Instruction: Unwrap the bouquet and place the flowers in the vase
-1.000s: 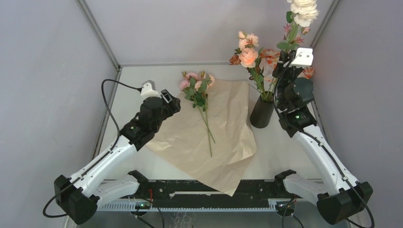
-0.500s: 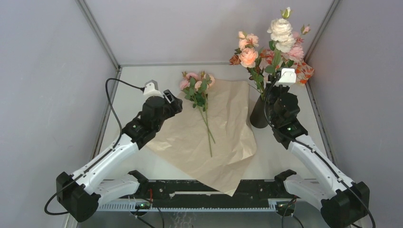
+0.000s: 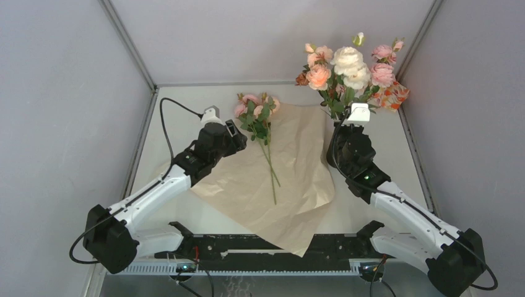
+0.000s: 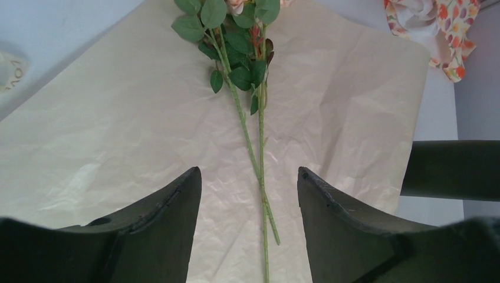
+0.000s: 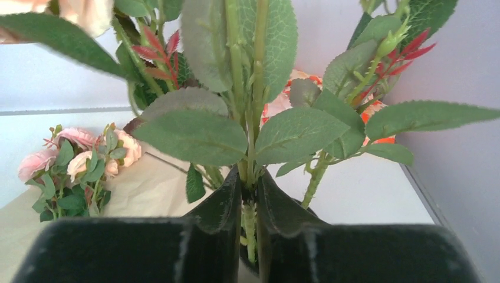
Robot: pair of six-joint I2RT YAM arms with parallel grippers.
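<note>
Looking down frm left wrist: left fingers (image 4: 159,236) wide open, nothing btwn them, hovering over kraft paper (image 4: 106,147) spread flat on desk (image 4: 59,35). Two loose flowers (image 4: 236,44) lie on it, stems running 12 to 6, leaves at 12. Dark vase (image 4: 448,171) at 3, just off paper edge; floral cloth (image 4: 448,35) at 1.

Right wrist: right fingers (image 5: 218,212) nearly together w/ a green stem btwn; pinched or just loose, can't tell. Leaves of vase flowers (image 5: 194,132) fill the view; pink blooms of loose flowers at 8.

Top: vase flowers stand upright at 1, right arm (image 3: 402,210) in front of vase. Loose flowers at 12 on kraft paper, left fingers at 11, just beside them.
</note>
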